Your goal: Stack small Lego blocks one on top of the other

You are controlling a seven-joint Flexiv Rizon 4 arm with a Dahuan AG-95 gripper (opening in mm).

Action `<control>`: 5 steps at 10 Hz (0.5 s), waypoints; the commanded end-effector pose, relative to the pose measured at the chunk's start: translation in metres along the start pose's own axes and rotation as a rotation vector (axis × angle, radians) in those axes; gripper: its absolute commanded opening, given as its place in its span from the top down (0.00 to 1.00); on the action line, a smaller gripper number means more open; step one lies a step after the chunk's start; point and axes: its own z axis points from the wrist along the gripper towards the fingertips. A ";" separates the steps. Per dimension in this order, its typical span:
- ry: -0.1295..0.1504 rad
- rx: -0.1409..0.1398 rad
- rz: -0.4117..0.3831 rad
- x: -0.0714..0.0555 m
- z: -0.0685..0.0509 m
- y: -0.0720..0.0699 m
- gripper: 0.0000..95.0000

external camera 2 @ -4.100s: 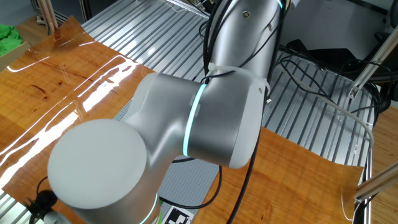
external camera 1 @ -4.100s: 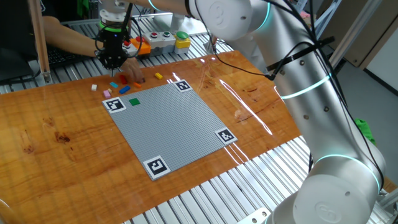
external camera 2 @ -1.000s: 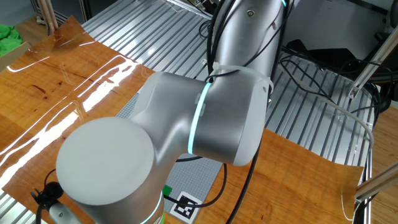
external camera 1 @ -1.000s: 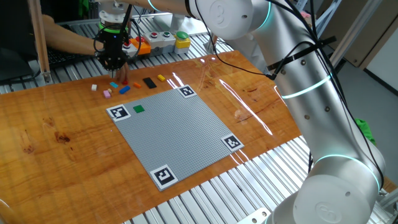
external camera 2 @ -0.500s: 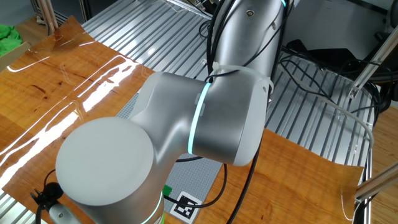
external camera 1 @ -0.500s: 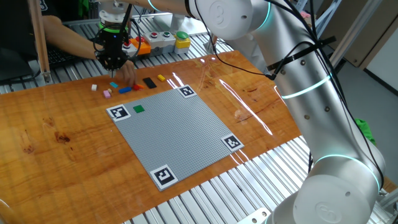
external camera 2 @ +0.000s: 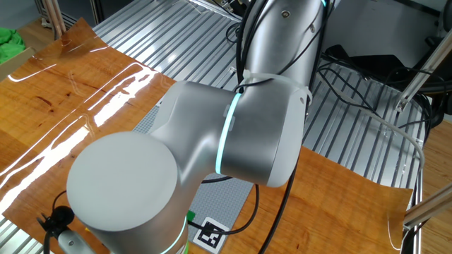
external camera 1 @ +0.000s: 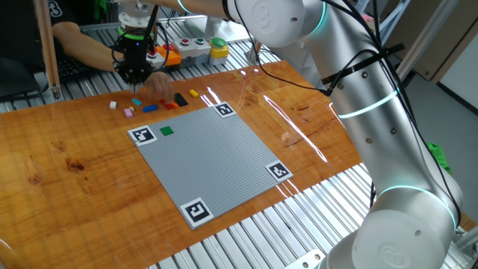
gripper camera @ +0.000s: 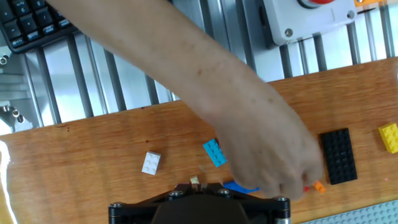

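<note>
— Wooden desk [external camera 1: 67, 161] under glare, grey baseplate [external camera 1: 211, 156] lying flat, metal slats behind. And at the far edge?

— Small Lego blocks [external camera 1: 151, 107] scattered just past the baseplate: light blue [gripper camera: 214, 152], white [gripper camera: 150, 163], black [gripper camera: 338, 155], yellow [gripper camera: 389, 137], plus one green [external camera 1: 166, 130] sitting on the baseplate.

— Gripper?

— Gripper [external camera 1: 134, 75] pointing straight down above that cluster, jaws fully closed, seemingly holding nothing, though hard to judge. Bare human hand [gripper camera: 273, 155] reaching across the blocks, covering a blue and an orange one.
</note>
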 end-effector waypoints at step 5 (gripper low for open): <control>-0.003 -0.001 -0.002 0.000 0.001 0.002 1.00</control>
